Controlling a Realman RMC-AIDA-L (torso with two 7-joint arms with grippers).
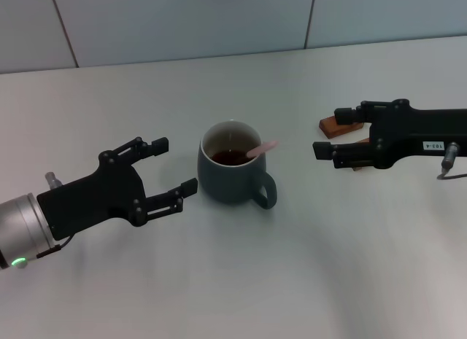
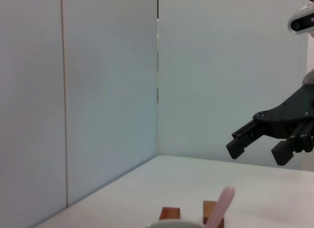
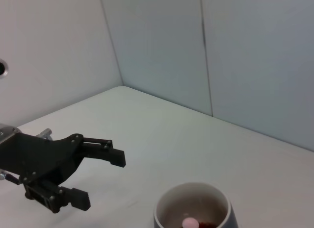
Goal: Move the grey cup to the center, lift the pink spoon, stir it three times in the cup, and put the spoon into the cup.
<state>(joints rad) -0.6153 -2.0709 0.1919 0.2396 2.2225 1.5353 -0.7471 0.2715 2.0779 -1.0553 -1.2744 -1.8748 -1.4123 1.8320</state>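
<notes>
At the middle of the white counter (image 1: 241,281) stands the grey cup (image 1: 232,175), upright, its loop handle turned toward the robot and slightly to its right. Dark brown liquid fills the pale inside. The pink spoon (image 1: 261,149) rests in the cup, its bowl down in the liquid and its handle leaning over the rim on the robot's right side, the tip poking out past the edge.

Just beside the cup on the robot's left hangs the left tool (image 1: 174,168), its two fingers spread wide and holding nothing, the tips close to the cup's wall but apart from it.

Farther off on the right, the right tool (image 1: 330,133) sits with its fingers also spread and empty, over two brown wooden blocks (image 1: 339,125) that lie on the counter behind it.
</notes>
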